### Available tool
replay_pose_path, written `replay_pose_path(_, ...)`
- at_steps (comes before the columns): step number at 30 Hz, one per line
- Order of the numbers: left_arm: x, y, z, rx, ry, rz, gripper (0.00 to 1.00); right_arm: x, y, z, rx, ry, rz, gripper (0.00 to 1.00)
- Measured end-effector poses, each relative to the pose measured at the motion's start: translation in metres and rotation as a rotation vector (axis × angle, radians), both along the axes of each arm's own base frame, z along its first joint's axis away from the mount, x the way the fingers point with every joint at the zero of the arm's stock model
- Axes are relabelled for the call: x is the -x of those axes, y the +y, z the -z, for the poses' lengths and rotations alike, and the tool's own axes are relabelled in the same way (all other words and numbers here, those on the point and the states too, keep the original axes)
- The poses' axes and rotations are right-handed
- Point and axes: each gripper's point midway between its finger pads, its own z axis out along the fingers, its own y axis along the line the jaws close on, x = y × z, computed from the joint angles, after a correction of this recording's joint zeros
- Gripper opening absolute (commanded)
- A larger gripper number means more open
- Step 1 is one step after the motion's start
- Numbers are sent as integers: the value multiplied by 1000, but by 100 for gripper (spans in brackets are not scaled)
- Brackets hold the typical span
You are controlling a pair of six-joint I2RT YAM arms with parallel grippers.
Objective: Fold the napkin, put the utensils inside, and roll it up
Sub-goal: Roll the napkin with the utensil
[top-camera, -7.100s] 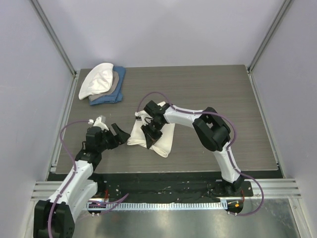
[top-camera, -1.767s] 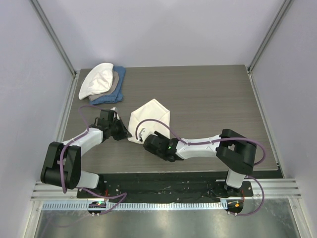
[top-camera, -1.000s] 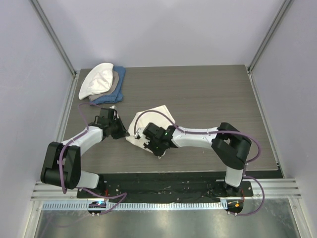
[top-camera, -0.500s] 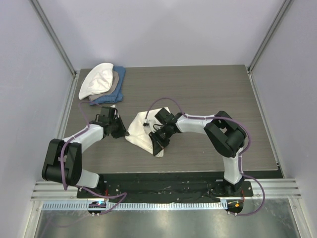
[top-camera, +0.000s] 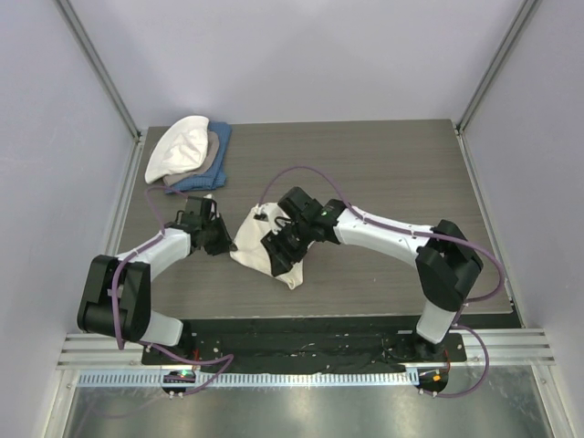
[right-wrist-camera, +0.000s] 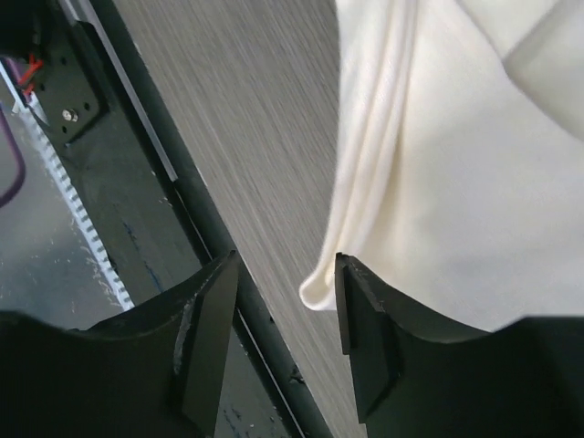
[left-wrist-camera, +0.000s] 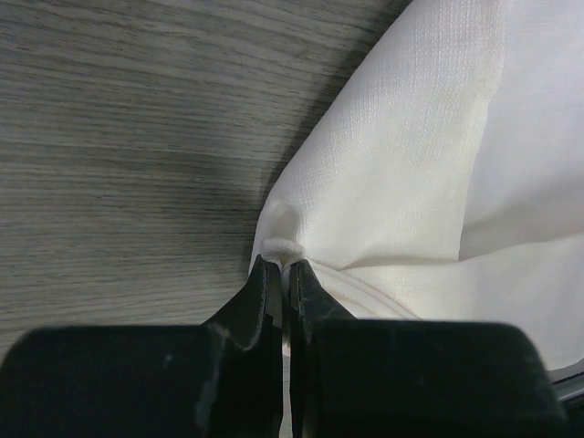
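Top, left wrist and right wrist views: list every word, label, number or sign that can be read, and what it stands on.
None: no readable text on the napkin, the stacked cloths, the table, the left arm or the right arm.

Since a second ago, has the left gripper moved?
No. The left gripper stays pinched on the napkin's corner, same spot relative to the stacked cloths.
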Motion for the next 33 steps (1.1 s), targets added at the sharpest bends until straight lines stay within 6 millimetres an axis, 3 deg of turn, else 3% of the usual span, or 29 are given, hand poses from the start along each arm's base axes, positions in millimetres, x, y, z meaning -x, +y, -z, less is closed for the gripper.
replay_pose_path(5, 0, 0, 0, 0, 0, 1, 0, 25, 26, -13, -18, -44, -82, 51)
replay_pose_path(8, 0, 0, 0, -1, 0, 1, 0, 46, 34, 4, 25, -10, -137, 50)
replay_pose_path(11, 0, 0, 0, -1, 0, 2, 0, 56, 30, 29, 98, 29, -154, 49)
replay_pose_path(16, 0, 0, 0, -1, 0, 2, 0, 47, 9, 53, 209, 51, -111, 48)
replay_pose_path(25, 1, 0, 1, -2, 4, 3, 0, 20, -13, 60, 243, 50, -39, 47)
replay_pose_path(33, 3, 0, 1, -4, 10, 4, 0, 18, -27, 68, 244, 87, -19, 47)
